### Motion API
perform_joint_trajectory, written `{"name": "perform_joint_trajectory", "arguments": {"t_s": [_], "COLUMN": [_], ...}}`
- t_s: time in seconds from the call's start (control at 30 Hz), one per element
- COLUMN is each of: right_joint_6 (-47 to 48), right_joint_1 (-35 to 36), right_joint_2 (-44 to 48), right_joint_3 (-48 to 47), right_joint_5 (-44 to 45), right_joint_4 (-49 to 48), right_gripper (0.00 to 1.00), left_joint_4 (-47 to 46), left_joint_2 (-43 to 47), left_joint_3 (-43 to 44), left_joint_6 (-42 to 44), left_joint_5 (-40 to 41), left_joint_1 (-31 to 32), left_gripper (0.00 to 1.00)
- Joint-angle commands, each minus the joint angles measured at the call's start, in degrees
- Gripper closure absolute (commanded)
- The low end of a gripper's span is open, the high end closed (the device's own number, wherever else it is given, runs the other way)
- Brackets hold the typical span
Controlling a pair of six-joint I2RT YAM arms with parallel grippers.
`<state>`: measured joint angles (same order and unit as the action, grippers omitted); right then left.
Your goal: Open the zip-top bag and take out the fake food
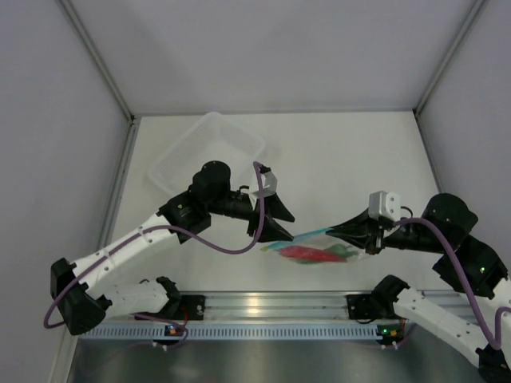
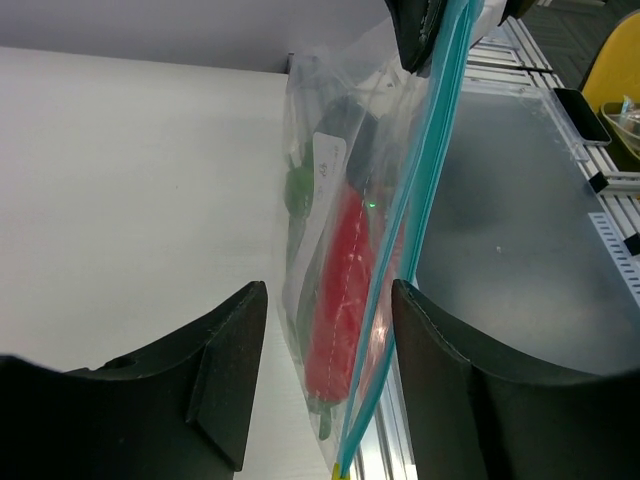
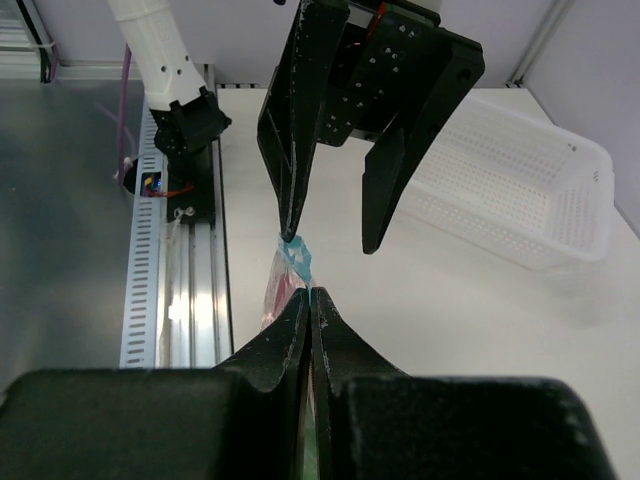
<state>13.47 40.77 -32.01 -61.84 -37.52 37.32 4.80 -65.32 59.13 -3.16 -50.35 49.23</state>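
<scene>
A small clear zip-top bag hangs in the air above a white counter, just beyond a metal rail. Its long axis runs left to right, with the right end a little farther back. The light blue zip strip forms the upper, far edge and the pouch sags below it.

Inside, a red chili pepper lies lengthwise along the bag. Green pepper shows toward the right end. A small white tag sits inside the plastic, its print too small to read.

The right gripper has its jaws closed tight on the right end of the zip strip, pinching the bag. The left gripper reaches in nearly level at the left end with its jaws standing apart. From its wrist camera the bag hangs in the gap between the two black fingers, the blue strip running close beside one of them. From the opposite wrist, one fingertip sits right at the strip's left corner.

A translucent tub rests on the counter far to the left, well apart from the bag
</scene>
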Motion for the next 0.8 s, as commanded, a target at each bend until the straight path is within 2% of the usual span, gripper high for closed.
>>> {"name": "perform_joint_trajectory", "arguments": {"t_s": [0.0,0.43,0.5,0.57,0.6,0.7,0.77], "right_joint_6": [0.32,-1.87,-2.05,-2.57,-2.66,-3.19,-2.93], "right_joint_1": [0.89,0.97,0.97,0.89,0.89,0.89,0.89], "right_joint_2": [-0.25,-1.13,-1.3,-1.39,-1.39,-1.56,-1.65], "right_joint_3": [-0.21,0.93,1.37,2.25,2.78,3.4,3.48], "right_joint_5": [-0.53,-1.15,-1.59,-1.59,-1.51,-0.98,-0.37], "right_joint_4": [-4.45,-7.7,-8.66,-9.72,-10.16,-11.13,-11.04], "right_gripper": [1.0,1.0,1.0,1.0,1.0,1.0,1.0], "left_joint_4": [-3.13,-7.34,-8.57,-9.1,-9.19,-9.19,-9.19], "left_joint_2": [-0.33,-0.69,-0.51,-0.95,-1.12,-1.74,-1.65], "left_joint_3": [-0.07,-1.56,-2.0,-2.01,-1.92,-2.18,-2.44], "left_joint_6": [-0.44,-2.64,-2.91,-3.26,-3.26,-3.26,-3.52], "left_joint_5": [-1.25,1.65,1.13,0.6,0.17,1.73,3.58], "left_joint_1": [0.07,0.78,0.78,0.95,1.04,1.39,1.39], "left_gripper": [0.42,0.49,0.55,0.65,0.8,0.99,1.0]}}
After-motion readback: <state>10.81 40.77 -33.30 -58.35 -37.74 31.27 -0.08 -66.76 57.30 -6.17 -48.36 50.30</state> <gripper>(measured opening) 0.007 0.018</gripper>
